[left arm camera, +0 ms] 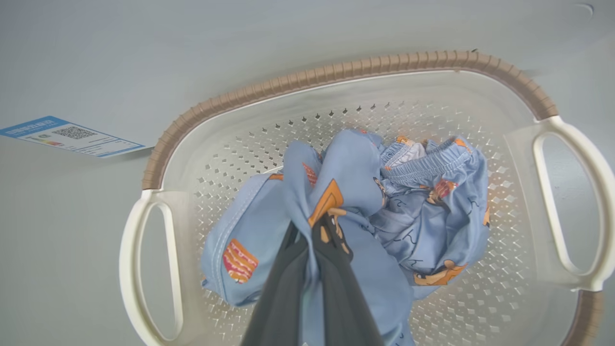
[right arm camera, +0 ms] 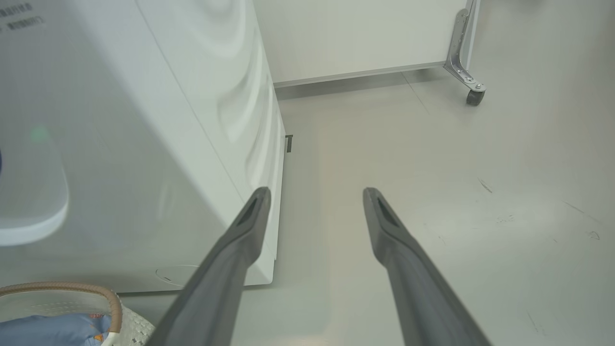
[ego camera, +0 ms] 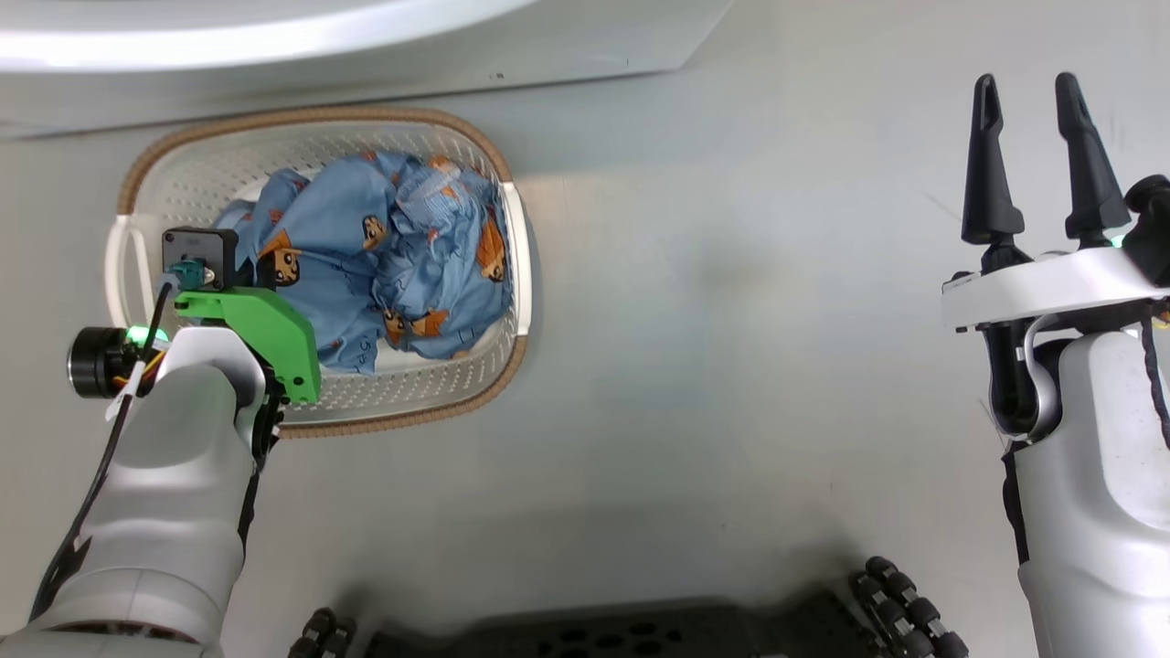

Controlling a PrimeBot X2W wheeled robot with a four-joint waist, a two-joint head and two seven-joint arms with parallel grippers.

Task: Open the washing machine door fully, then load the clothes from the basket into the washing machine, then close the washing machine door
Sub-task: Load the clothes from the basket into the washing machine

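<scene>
The washing machine (right arm camera: 144,144) stands as a white box ahead of the robot, its lower front near the basket. Its door cannot be made out, so whether the opening step is complete cannot be confirmed. The basket (ego camera: 320,123) sits upright on the floor just in front of the machine, on the robot's left. Its mouth faces up and its long axis runs left to right across the head view, roughly along the machine's front, with a handle at each end. The clothes (ego camera: 402,247) lie bunched in one heap inside the basket, an elastic waistband showing near the top. None is seen out of it, so loading is judged to be at its first pick, with the transfer and door closing left to do. The left gripper (left arm camera: 312,235) reaches down into the heap, jaws pressed together on a raised fold of the blue fabric. The right gripper (ego camera: 1028,91) hangs over bare floor well apart from the basket, jaws spread and holding nothing.
</scene>
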